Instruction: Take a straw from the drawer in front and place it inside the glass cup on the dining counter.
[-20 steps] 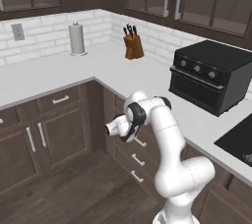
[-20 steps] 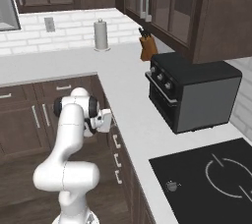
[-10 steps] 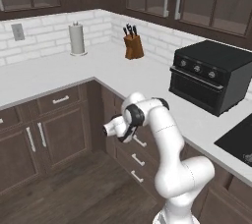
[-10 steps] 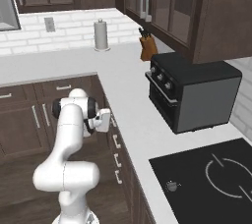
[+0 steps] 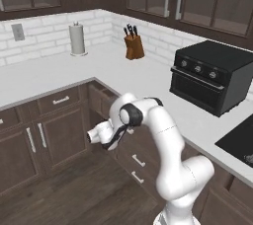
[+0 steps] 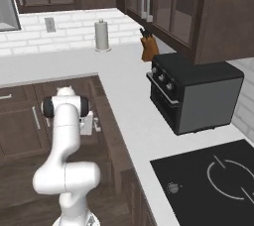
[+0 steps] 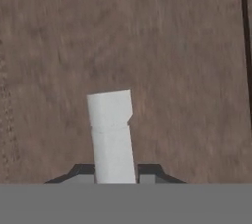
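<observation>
The gripper (image 7: 115, 176) had narrowed around the drawer handle (image 7: 112, 134), which stood up pale between its tips against the brown drawer (image 7: 172, 61) wood, apparently gripped so the drawer could be pulled open. The arm (image 5: 148, 120) reached low beside the counter (image 5: 59, 73) for this.

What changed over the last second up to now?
The end effector has closed around the handle of the drawer. The arm drew back, away from the cabinets. The drawer looks partly pulled out. The paper towel roll, knife block and toaster oven stayed put.
</observation>
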### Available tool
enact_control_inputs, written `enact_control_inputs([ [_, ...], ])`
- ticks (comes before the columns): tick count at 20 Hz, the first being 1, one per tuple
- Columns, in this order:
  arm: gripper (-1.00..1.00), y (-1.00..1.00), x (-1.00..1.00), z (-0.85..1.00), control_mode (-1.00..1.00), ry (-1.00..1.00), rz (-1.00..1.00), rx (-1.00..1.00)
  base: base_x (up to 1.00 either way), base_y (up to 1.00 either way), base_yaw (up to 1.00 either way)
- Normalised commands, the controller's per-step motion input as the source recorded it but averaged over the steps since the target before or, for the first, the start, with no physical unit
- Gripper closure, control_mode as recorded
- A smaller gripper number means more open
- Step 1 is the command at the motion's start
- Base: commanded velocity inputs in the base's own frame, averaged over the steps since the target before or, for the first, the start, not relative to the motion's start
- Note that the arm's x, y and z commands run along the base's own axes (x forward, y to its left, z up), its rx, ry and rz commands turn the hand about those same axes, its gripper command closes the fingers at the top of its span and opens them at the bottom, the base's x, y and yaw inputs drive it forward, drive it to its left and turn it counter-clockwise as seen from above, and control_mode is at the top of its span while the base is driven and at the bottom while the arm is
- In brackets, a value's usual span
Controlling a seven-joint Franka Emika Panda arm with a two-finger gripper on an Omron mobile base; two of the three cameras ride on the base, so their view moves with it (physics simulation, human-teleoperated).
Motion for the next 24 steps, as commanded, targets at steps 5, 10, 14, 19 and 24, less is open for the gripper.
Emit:
enact_control_inputs([
  [5,1.00,1.00,-0.67,0.00,-1.00,0.00,0.00,0.00,0.00,0.00,0.00],
  [10,1.00,1.00,-0.57,0.00,-1.00,0.00,0.00,0.00,0.00,0.00,0.00],
  [14,1.00,1.00,-0.50,0.00,-1.00,0.01,0.00,0.00,0.00,0.00,0.00],
  [19,-1.00,0.61,-0.33,0.05,-1.00,0.02,0.00,0.04,0.00,0.00,0.00],
  [24,-1.00,0.07,-0.54,0.56,-1.00,0.07,0.00,0.31,0.00,0.00,0.00],
])
